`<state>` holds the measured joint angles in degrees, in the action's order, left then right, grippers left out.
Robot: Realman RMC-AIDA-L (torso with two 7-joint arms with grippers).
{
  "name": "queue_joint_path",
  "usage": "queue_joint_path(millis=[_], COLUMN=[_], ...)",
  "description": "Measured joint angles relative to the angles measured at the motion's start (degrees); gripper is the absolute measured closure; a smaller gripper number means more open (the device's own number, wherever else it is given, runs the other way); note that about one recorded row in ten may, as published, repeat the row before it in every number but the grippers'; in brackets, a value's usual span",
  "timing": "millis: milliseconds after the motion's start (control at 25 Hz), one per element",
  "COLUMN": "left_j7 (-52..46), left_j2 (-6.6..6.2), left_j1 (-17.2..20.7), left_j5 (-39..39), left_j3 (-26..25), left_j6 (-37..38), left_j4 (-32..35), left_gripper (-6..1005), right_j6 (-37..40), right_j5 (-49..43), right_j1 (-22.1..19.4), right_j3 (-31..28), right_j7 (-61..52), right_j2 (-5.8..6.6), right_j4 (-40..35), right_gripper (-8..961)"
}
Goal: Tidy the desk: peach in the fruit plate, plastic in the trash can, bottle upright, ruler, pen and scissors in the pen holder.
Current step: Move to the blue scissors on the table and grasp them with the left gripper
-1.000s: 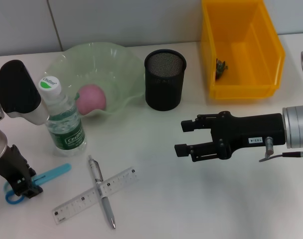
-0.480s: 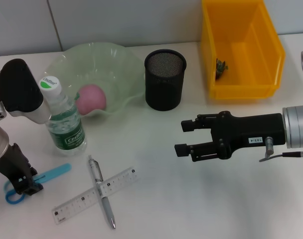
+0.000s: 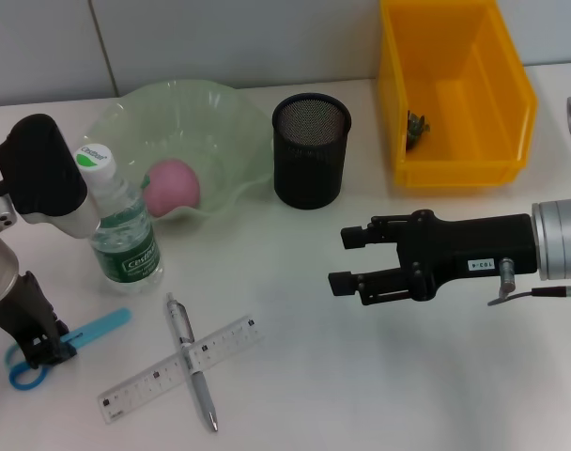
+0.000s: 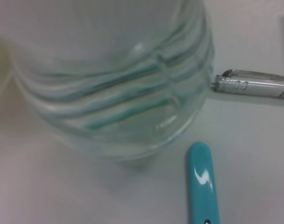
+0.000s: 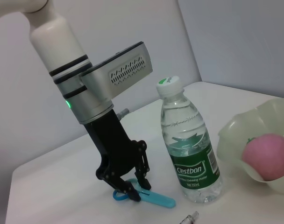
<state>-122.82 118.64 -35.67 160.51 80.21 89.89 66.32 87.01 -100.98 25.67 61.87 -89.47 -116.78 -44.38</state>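
- On the white desk (image 3: 361, 376) we see the left gripper (image 3: 43, 351) lowered at the near left corner, its jaws set narrow around the blue scissors (image 3: 65, 343) near the finger loops; from the right wrist view the fingertips reach the scissors (image 5: 146, 197), though we cannot tell whether they clamp them yet.
- The right gripper (image 3: 347, 258) hangs over the middle of the desk, its jaws parted and holding nothing.
- The bottle (image 3: 116, 225) stands upright just beside the green fruit plate (image 3: 220, 122); the peach (image 3: 173, 185) lies in that plate.
- The ruler (image 3: 229, 340) lies flat near the front edge with the pen (image 3: 180, 319) crossing over it.
- The black mesh pen holder (image 3: 310, 150) stands between the fruit plate and the yellow bin (image 3: 455, 169); a small dark object (image 3: 417, 127) lies in the bin.
- In the left wrist view the bottle's base (image 4: 114, 93) fills the frame, with the scissors' blade end (image 4: 202, 182) and the pen's end (image 4: 249, 84) nearby.
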Motion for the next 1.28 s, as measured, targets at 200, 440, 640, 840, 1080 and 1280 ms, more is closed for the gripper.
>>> queue_joint_path(millis=[200,440,640,840,1080,1280], left_j7=[-0.1,-0.15,-0.51,-0.58,-0.65,-0.73], left_j2=[0.01,0.01,-0.04,-0.08,-0.08,-0.08], left_j1=[-0.1,-0.26,-0.41,-0.76,-0.82,-0.9], left_j5=[0.0,0.12,0.15,0.16,0.51,0.96], left_j3=[0.04,0.02,-0.02,-0.05,0.0,0.03], left_j6=[0.13,0.45,0.58,0.59,0.65,0.65], left_j4=[-0.04,-0.06,0.11,-0.08,-0.08,-0.08], left_gripper=[751,748,745,716,674,674], right_j6=[0.04,0.12,0.21,0.27,0.36,0.36], right_j5=[0.0,0.0,0.0,0.02,0.14,0.2], right_j1=[0.0,0.0,-0.03,0.0,-0.1,-0.16], right_j3=[0.0,0.0,0.0,0.0,0.0,0.0], right_j7=[-0.02,-0.07,-0.07,-0.07,-0.08,-0.07], right_j2=[-0.02,-0.03,-0.03,-0.02,-0.03,-0.03], right_j4=[0.0,0.0,0.0,0.0,-0.05,-0.05], right_gripper=[178,177,178,177,177,178])
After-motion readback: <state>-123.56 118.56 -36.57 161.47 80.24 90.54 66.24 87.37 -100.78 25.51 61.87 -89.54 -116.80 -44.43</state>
